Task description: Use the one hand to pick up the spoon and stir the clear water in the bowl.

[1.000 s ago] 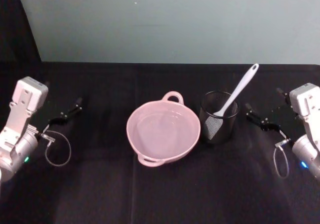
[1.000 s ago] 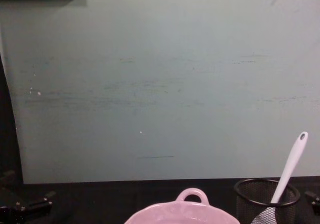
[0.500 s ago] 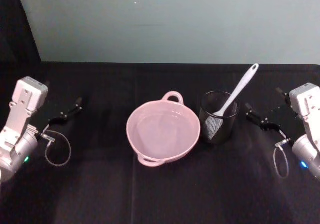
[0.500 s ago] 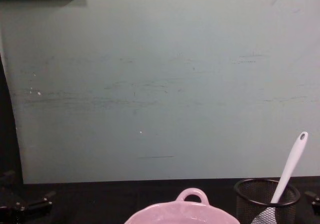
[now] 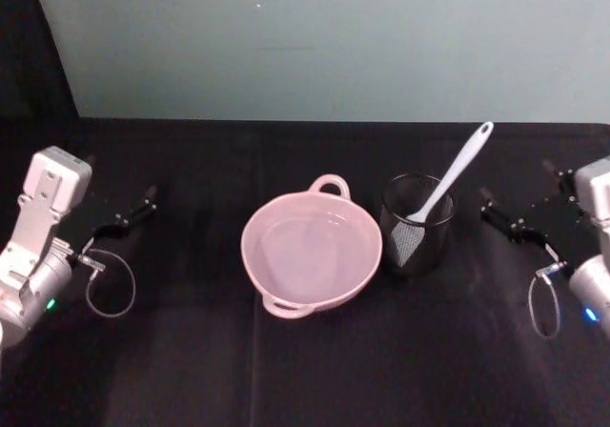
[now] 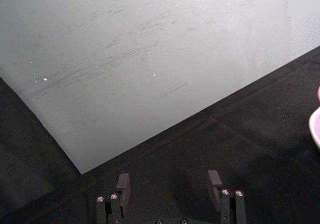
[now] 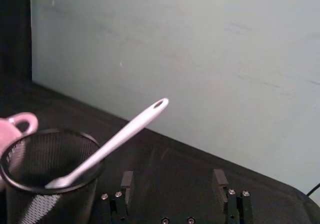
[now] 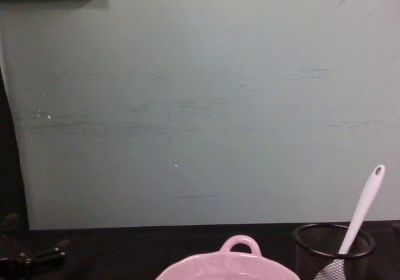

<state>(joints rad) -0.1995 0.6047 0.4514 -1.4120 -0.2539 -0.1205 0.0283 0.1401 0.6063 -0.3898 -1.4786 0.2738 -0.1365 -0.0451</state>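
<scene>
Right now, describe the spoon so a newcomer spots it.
On the black table, a pink bowl sits centre, with a black mesh cup just right of it. The spoon leans in that cup, handle poking above the rim: long, slim, white, unlike its pink and black neighbours.

bowl [image 8: 212, 269]: cut by chest view's lower edge | spoon [image 8: 363, 210] blade: behind mesh cup [image 8: 309, 255]

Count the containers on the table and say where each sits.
2. The pink bowl sits in the middle; the black mesh cup, holding the spoon, stands close on its right.
</scene>
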